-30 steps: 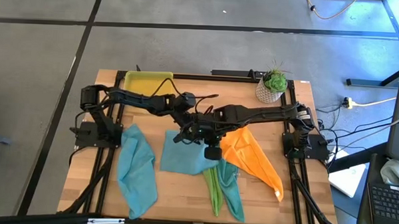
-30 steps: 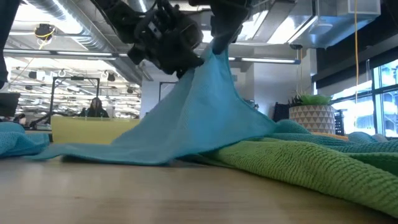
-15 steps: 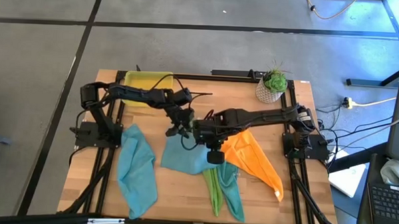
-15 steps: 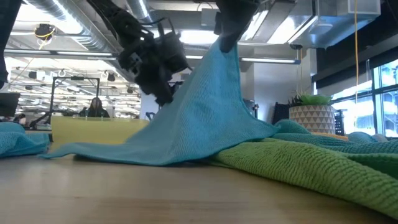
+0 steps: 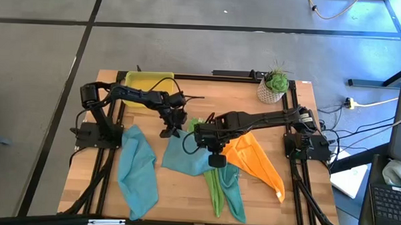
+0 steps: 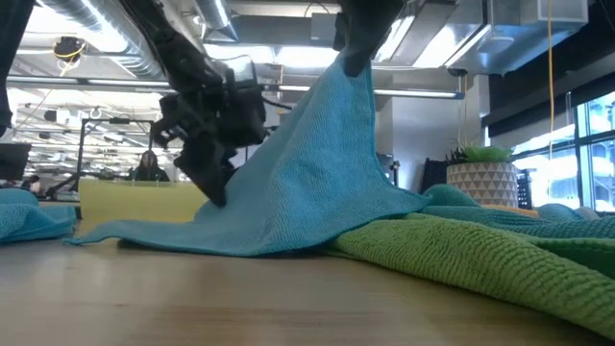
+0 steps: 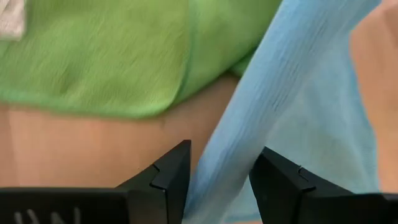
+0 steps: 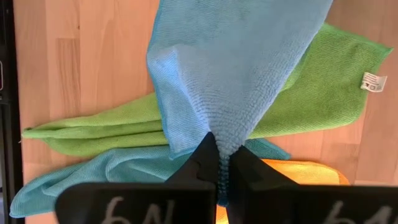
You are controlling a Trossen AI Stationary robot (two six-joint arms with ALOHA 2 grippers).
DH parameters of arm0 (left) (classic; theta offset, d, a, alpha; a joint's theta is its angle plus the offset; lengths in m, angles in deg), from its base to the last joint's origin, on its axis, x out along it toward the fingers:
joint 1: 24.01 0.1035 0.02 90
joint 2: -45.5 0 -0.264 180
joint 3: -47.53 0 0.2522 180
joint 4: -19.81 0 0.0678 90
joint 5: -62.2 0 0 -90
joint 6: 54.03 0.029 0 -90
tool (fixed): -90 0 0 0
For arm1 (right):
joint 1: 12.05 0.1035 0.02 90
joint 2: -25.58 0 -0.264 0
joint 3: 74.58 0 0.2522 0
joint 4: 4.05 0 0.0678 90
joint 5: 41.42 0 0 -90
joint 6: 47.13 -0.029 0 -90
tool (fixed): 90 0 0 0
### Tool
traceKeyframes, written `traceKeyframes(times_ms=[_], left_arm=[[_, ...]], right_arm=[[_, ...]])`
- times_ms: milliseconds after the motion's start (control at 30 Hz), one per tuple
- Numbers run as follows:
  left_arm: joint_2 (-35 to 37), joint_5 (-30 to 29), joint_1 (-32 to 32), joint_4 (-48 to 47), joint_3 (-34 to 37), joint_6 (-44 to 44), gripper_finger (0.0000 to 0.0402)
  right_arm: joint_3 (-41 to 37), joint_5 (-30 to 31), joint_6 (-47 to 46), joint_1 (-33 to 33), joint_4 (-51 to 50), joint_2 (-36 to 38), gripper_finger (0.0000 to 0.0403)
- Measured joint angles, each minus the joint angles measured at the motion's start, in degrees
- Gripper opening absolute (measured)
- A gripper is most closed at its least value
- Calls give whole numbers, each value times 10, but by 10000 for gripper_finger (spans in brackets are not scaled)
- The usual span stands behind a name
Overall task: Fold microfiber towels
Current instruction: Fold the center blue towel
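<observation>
A light blue towel [image 5: 185, 157] lies mid-table, with one part raised to a peak. My right gripper [image 5: 202, 135] is above it and shut on that peak, which also shows in the low view [image 6: 354, 63]. My left gripper [image 5: 168, 129] is open to the left of the peak and lower down. The towel's sloping edge [image 7: 249, 106] runs between its fingers. A lime green towel [image 5: 214, 188], a teal towel [image 5: 236, 194] and an orange towel [image 5: 254, 160] lie to the right, partly overlapping. A second blue towel [image 5: 138, 172] lies at the left. My right gripper pinches a bunched tip of the light blue towel [image 8: 217, 142] between its two shut fingers, coming from above. The towel hangs from it like a tent, drawn fairly taut, and its lower part [image 6: 183, 235] lies on the table. My left gripper has the towel's raised edge [image 7: 214, 180] between its open fingers; I cannot tell whether they touch it.
A yellow-green tray [image 5: 148, 82] stands at the far left of the table and a potted plant [image 5: 275, 85] at the far right. The green towel [image 6: 480, 264] lies close in front of the low camera. Bare wood shows along the near edge at the right [image 5: 297, 209].
My left gripper has gone from beside my right gripper at the towel's peak toward the table's left edge and downward, along the towel's sloping edge. My right gripper has kept hold of the peak, and the towel stays raised like a tent.
</observation>
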Motion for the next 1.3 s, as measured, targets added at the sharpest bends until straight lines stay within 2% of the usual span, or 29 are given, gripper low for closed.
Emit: traceKeyframes(times_ms=[467, 600, 733, 800, 1133, 1300], left_arm=[[0, -9, 54, -95, 4, 23, 143], [0, -16, 55, -126, 4, 28, 105], [0, -11, 55, -132, 4, 12, 35], [0, 11, 55, -134, 4, 9, 10], [7, 24, 55, -168, 4, -37, 1], [32, 18, 55, -216, 4, -118, 1]], right_arm=[[0, -1, 2, 0, -5, 0, 8], [0, -1, 2, -4, -4, 0, 6], [0, -1, 3, -5, -4, 0, 8], [0, -1, 2, -5, -4, 0, 9], [0, 1, -9, -5, -4, 0, 10], [0, 13, -110, -20, -16, 0, 11]])
